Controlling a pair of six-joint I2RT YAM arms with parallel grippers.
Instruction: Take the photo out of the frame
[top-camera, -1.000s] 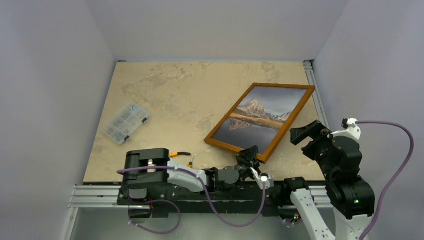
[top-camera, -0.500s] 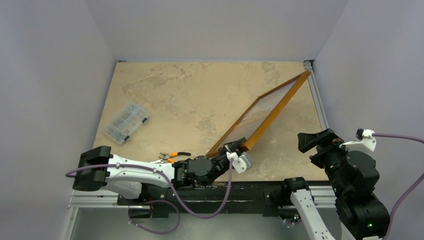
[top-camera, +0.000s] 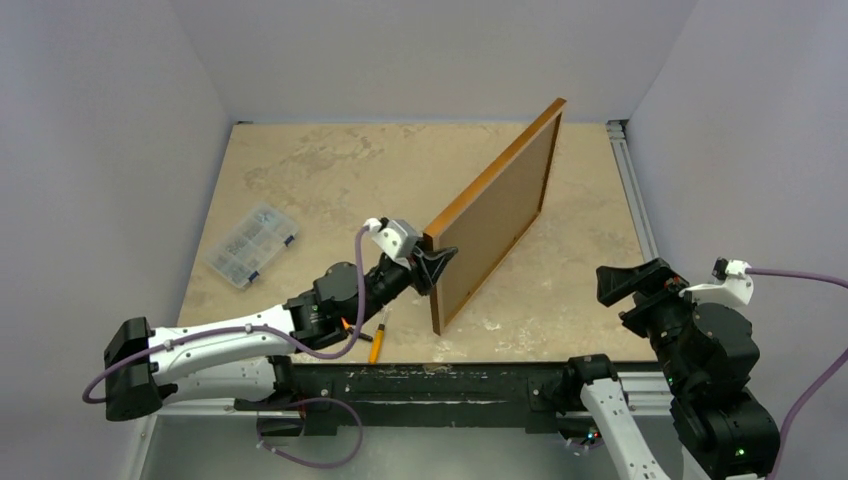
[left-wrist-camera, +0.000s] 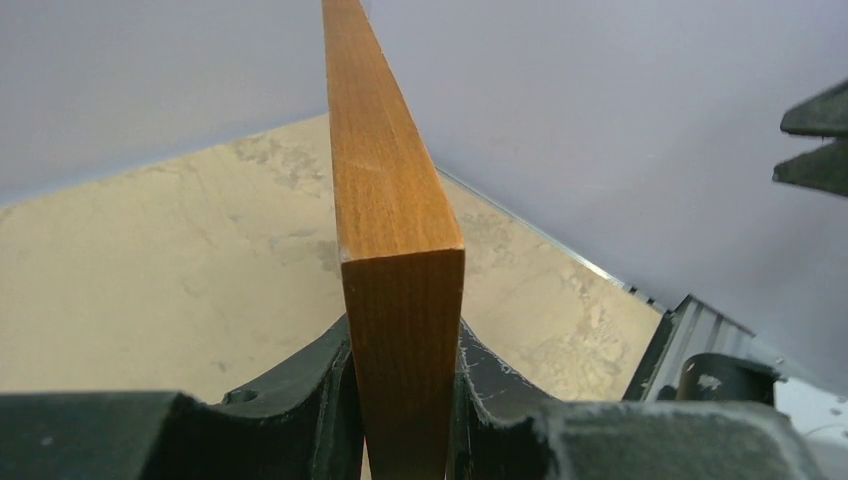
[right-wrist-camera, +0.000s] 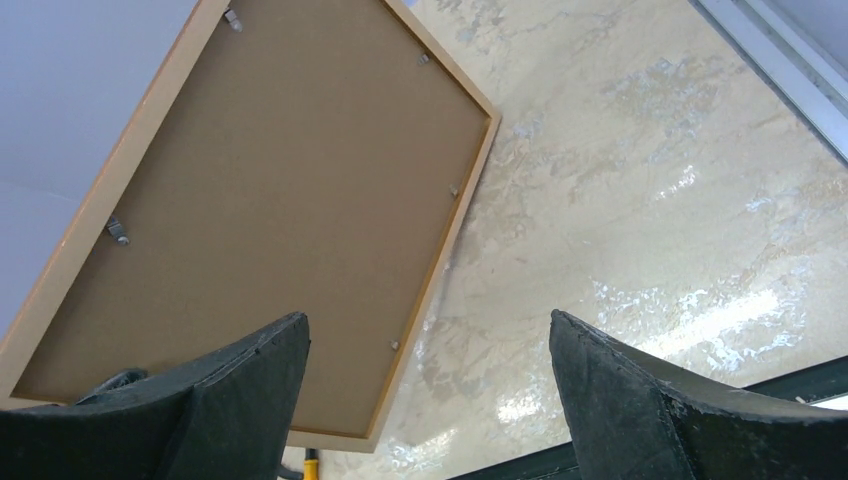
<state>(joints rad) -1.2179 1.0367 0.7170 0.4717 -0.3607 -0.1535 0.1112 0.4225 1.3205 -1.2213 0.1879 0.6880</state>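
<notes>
Where the left gripper (top-camera: 432, 268) meets the frame (top-camera: 492, 167), its two dark fingers (left-wrist-camera: 330, 400) are clamped on the narrow wooden moulding at the near end, one finger pressed to each face. The frame stands on edge, tilted a little, and runs from the grip away toward the far right of the table (top-camera: 330, 190); whether its low near corner touches the table cannot be told. The photo (top-camera: 497, 222) sits inside the frame with only its plain brown back showing, turned to the right, and small metal clips (right-wrist-camera: 118, 230) hold it along the inner edge. A yellow-handled tool (top-camera: 378, 340) lies on the table just below the grip, beside the left arm, which reaches low and long from the near left. At the near right, the right gripper (top-camera: 625, 280) hangs well apart from the frame, fingers spread wide and holding nothing, facing the brown back. A clear parts box (top-camera: 251, 245) lies farther left.
</notes>
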